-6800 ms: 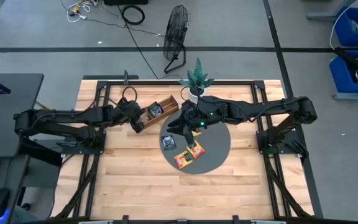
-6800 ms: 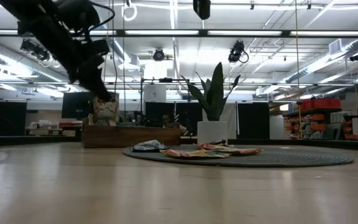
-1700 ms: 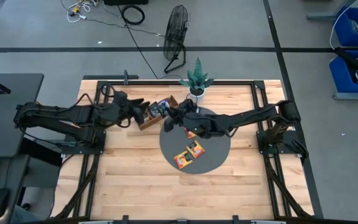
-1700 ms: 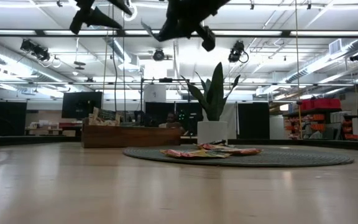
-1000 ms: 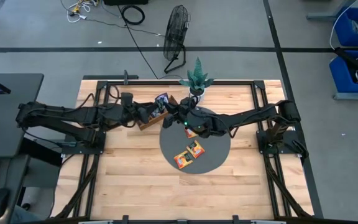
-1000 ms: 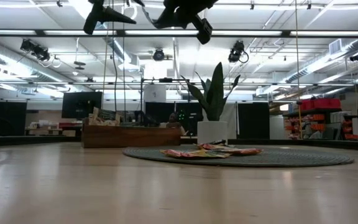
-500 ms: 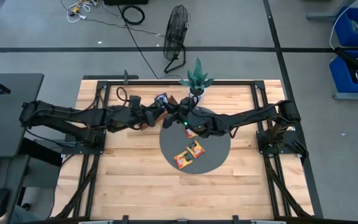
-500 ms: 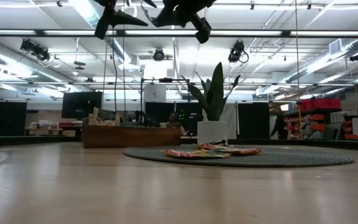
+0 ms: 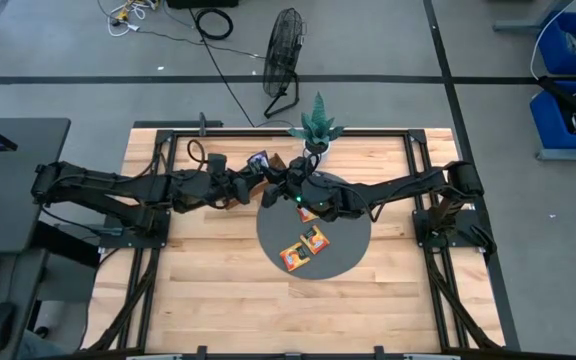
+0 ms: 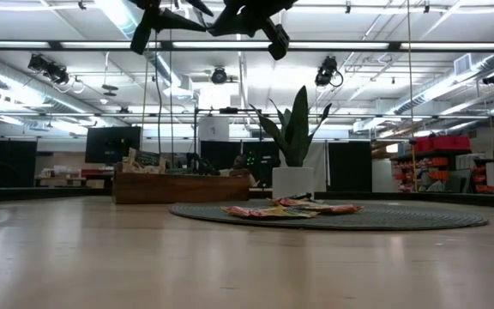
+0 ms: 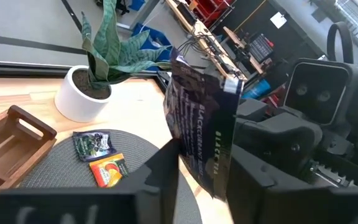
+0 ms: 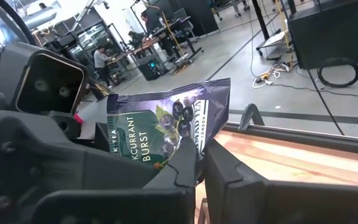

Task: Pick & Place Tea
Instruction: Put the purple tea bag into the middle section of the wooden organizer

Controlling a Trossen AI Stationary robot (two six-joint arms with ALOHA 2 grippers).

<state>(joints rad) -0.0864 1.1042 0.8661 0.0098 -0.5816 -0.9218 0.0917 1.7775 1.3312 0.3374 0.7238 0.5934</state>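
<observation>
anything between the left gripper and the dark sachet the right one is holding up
Nothing visible. The dark sachet, pinched by the right gripper, is already right at the left gripper.

The high view looks straight down on the whole wooden surface [image 9: 218, 290]. The low view sits at surface level, facing the room across the round mat [image 10: 384, 216]. Each wrist view looks closely past its own fingers; both share one dark sachet [image 11: 197, 134].
</observation>
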